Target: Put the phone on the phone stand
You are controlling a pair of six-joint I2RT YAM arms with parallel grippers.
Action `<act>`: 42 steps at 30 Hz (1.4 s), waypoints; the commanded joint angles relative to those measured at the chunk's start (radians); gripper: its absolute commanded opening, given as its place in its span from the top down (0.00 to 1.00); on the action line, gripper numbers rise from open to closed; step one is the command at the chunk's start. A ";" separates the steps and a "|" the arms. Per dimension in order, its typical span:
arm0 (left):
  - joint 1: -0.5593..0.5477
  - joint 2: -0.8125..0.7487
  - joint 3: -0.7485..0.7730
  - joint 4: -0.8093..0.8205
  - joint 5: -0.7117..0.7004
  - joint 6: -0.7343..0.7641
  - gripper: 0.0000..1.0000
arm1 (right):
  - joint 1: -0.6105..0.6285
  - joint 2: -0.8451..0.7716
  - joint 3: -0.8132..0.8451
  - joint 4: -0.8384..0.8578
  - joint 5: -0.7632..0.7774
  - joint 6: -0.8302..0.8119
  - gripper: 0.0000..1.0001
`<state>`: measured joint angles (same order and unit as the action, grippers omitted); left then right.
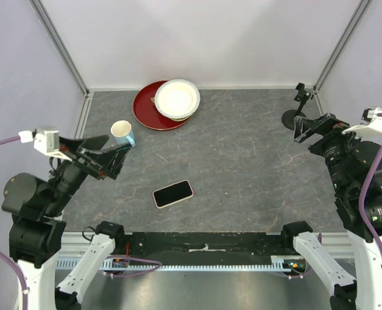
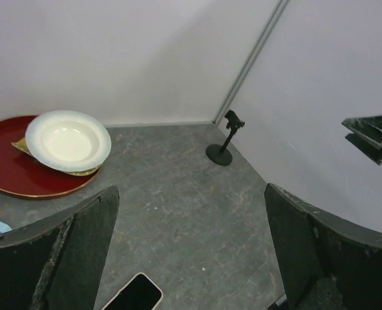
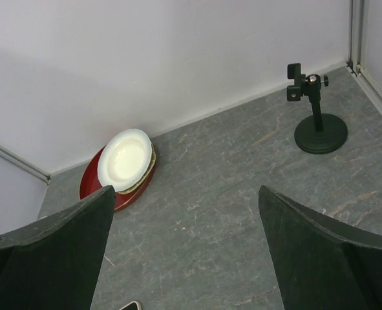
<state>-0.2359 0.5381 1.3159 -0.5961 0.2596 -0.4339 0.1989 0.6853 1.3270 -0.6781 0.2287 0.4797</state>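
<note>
The phone [image 1: 173, 194] lies flat mid-table; the phone stand [image 1: 295, 111] stands far right.

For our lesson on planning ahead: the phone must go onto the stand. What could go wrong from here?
The phone lies flat, so a grasp may slip off its thin edge. The phone stand has a small base and thin post, so a nudge might tip it. The mug sits far below the left fingers but could be knocked as they come down.

Black phone stand [image 3: 317, 108] — red plate [image 1: 144, 111].
</note>
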 commanded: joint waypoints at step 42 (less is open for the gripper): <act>-0.152 0.277 -0.650 0.147 0.429 -0.048 0.05 | -0.231 1.052 0.339 0.190 -0.077 -0.191 0.02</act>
<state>-0.3836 0.8280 0.6704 -0.5030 0.6636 -0.5003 0.0261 1.6291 1.5169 -0.4873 0.1486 0.3130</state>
